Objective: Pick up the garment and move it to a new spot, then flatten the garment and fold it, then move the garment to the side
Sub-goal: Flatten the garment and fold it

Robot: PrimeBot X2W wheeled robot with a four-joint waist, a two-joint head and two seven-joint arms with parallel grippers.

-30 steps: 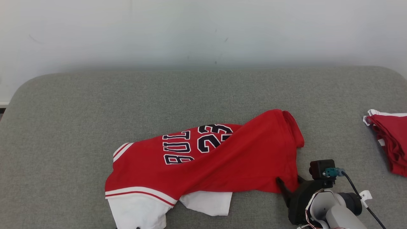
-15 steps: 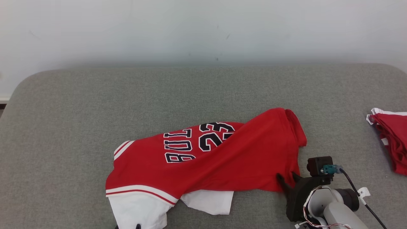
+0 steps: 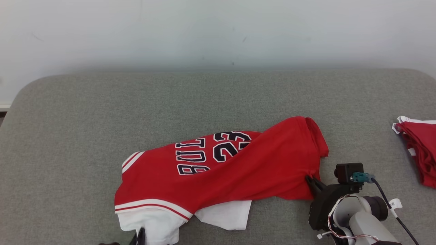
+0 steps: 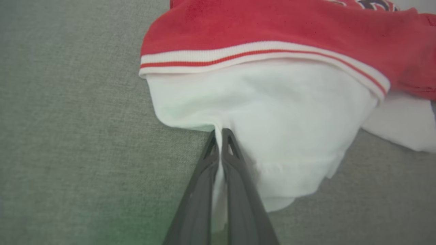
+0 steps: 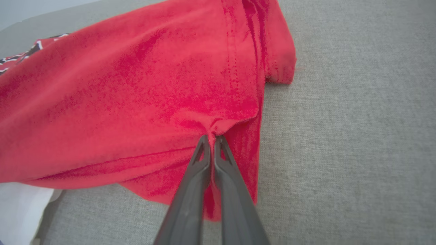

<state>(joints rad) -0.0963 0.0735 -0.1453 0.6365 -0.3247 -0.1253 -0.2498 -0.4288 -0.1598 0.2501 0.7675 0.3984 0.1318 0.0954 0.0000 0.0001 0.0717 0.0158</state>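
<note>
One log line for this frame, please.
phase: grasp | jersey: crumpled, on pad | left hand: shut on white part | right hand: shut on red edge

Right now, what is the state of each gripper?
Left gripper: closed, holding the garment by its white cloth.
Right gripper: closed, holding the garment's red cloth.

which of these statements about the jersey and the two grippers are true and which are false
1. The left gripper pinches the garment by its white part. True.
2. The right gripper pinches the garment's red edge. True.
3. The garment lies neatly folded. False: it lies rumpled and unfolded on the grey surface.
4. The printed number reads 45. False: it reads 23.
5. A second red garment lies at the far right of the head view. True.
</note>
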